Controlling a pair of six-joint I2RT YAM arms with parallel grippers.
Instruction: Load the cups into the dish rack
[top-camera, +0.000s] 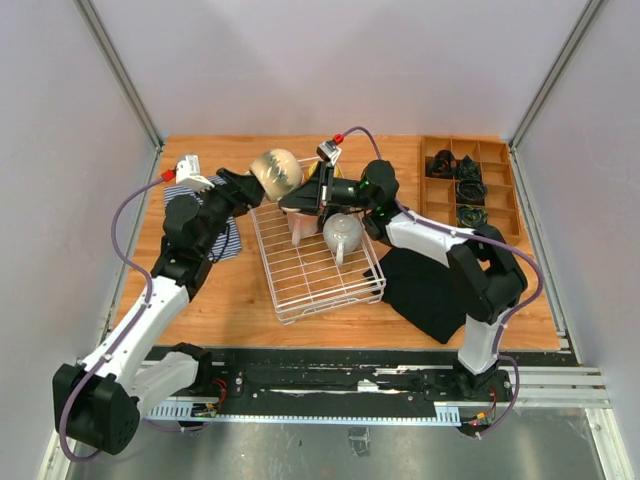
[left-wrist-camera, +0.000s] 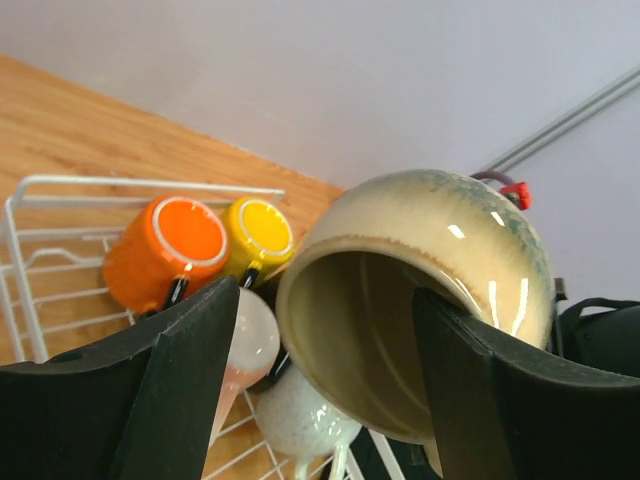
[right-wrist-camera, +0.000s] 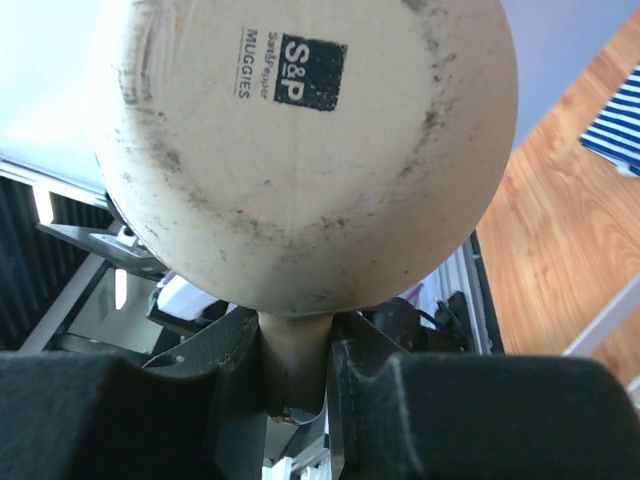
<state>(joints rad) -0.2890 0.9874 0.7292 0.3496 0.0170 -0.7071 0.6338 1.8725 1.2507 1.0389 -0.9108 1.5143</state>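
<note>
The beige stoneware mug (top-camera: 277, 172) hangs in the air over the far left corner of the white wire dish rack (top-camera: 300, 285). My right gripper (right-wrist-camera: 297, 350) is shut on its handle (right-wrist-camera: 295, 375); the mug's stamped base (right-wrist-camera: 300, 150) fills the right wrist view. My left gripper (left-wrist-camera: 325, 300) is open, its fingers (left-wrist-camera: 190, 370) standing either side of the mug's rim (left-wrist-camera: 370, 330), with a gap at the left finger. In the rack lie the orange mug (left-wrist-camera: 165, 250), yellow mug (left-wrist-camera: 262, 232), pale pink mug (left-wrist-camera: 248, 335) and whitish-grey mug (top-camera: 342, 233). The black mug is hidden.
A striped cloth (top-camera: 222, 238) lies left of the rack under my left arm. A black cloth (top-camera: 430, 285) lies right of the rack. A brown wooden compartment tray (top-camera: 470, 185) with dark items stands at the far right. Grey walls enclose the table.
</note>
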